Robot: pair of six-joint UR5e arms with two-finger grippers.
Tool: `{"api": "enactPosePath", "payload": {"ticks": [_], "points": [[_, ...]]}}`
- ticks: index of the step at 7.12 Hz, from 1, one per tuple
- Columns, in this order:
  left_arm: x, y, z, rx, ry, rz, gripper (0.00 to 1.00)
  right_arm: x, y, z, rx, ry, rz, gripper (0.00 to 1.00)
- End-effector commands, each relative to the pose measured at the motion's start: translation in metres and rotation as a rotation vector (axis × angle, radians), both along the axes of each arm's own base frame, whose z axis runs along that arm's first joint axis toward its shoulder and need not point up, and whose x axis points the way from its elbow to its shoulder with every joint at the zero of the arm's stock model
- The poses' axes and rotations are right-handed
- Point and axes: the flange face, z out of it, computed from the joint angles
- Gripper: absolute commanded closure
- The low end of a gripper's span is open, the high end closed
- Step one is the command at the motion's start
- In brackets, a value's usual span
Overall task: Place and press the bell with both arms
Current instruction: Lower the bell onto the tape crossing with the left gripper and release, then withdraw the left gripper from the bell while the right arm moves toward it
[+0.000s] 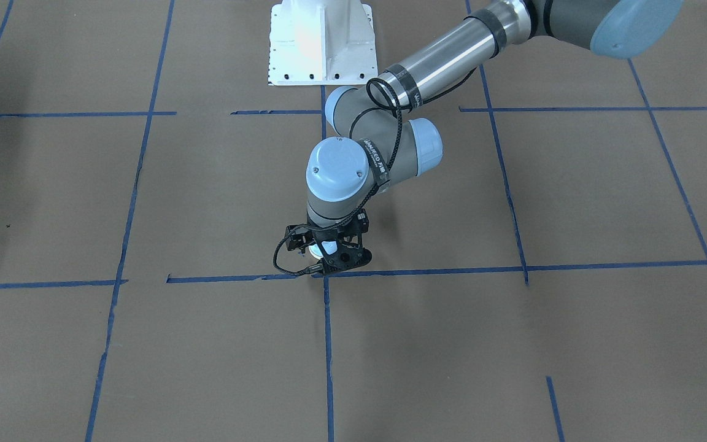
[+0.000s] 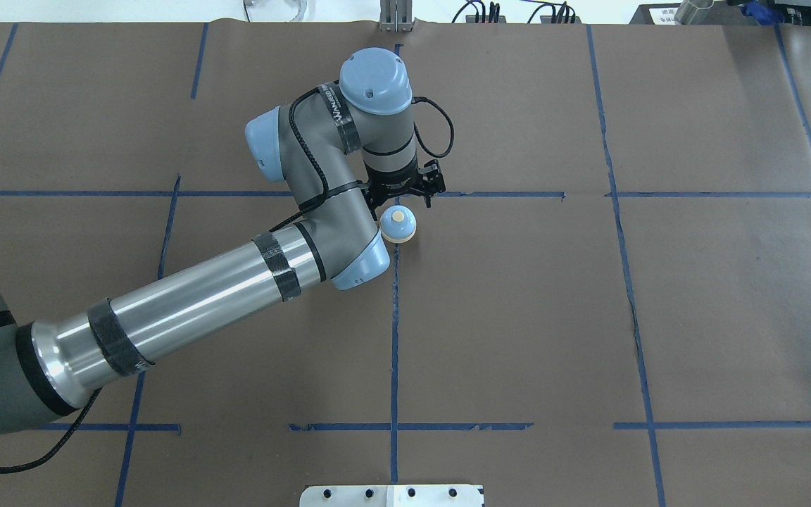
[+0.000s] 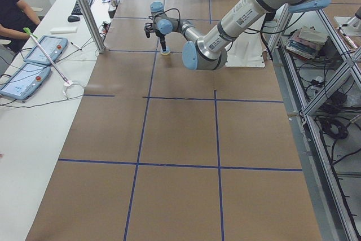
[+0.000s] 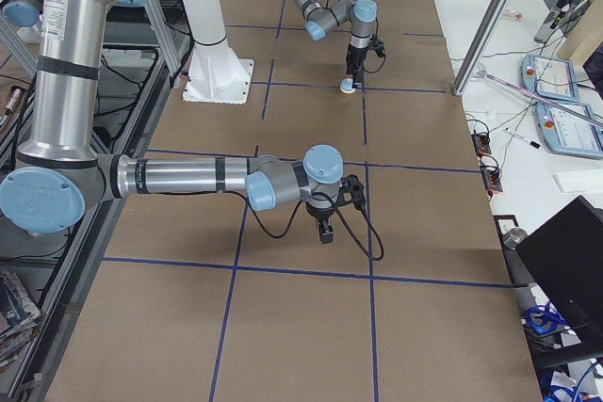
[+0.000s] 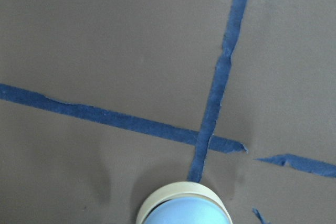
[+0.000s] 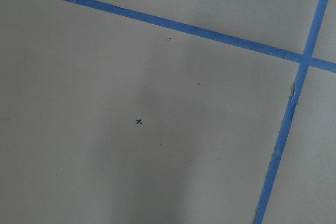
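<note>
The light-blue bell [image 2: 398, 225] with its cream button stands on the brown table at a crossing of blue tape lines. It also shows at the bottom edge of the left wrist view [image 5: 184, 208]. My left gripper [image 1: 328, 253] is down at the bell, its black fingers open just above it. The bell [image 1: 316, 249] shows through the gripper frame. The jaws do not clamp it. My right gripper [image 4: 325, 230] shows only in the exterior right and left views, low over bare table far from the bell [image 4: 349, 88]. I cannot tell whether it is open or shut.
The white bolted pedestal [image 1: 323, 46] stands at the robot's side of the table. Blue tape lines [image 2: 395, 338] split the brown table cover into squares. A side bench holds tablets [image 3: 28, 66] and a metal post [image 3: 90, 15] beyond the table's far edge.
</note>
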Motion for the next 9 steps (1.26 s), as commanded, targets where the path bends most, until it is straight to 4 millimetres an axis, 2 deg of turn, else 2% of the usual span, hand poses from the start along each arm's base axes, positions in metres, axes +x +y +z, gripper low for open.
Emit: {"api": "enactPosePath", "payload": {"ticks": [1,2,3,4,5,6,7,8,9], "points": [[-0.044,0.012,-0.027,0.057,0.084,-0.023,0.00,-0.030,-0.033,-0.040,-0.010,-0.026,0.040,0.00],[-0.073,0.028,-0.017,0.084,0.120,-0.031,0.00,-0.071,-0.061,-0.085,-0.037,-0.055,0.078,0.00],[-0.127,0.046,-0.005,0.123,0.170,-0.052,0.00,-0.127,-0.087,-0.142,-0.055,-0.063,0.136,0.00],[-0.171,0.062,0.019,0.141,0.188,-0.066,0.00,-0.190,-0.097,-0.200,-0.094,-0.103,0.172,0.00],[-0.215,0.073,0.039,0.154,0.193,-0.092,0.00,-0.254,-0.097,-0.262,-0.141,-0.134,0.236,0.01],[-0.251,0.093,0.070,0.148,0.182,-0.107,0.00,-0.311,-0.081,-0.289,-0.168,-0.130,0.285,0.01],[-0.287,0.096,0.092,0.134,0.169,-0.138,0.00,-0.352,-0.078,-0.316,-0.169,-0.135,0.324,0.01],[-0.322,0.100,0.112,0.147,0.155,-0.142,0.00,-0.393,-0.082,-0.345,-0.211,-0.154,0.352,0.02],[-0.364,0.113,0.146,0.209,0.117,-0.083,0.00,-0.438,-0.092,-0.369,-0.228,-0.146,0.382,0.03]]}}
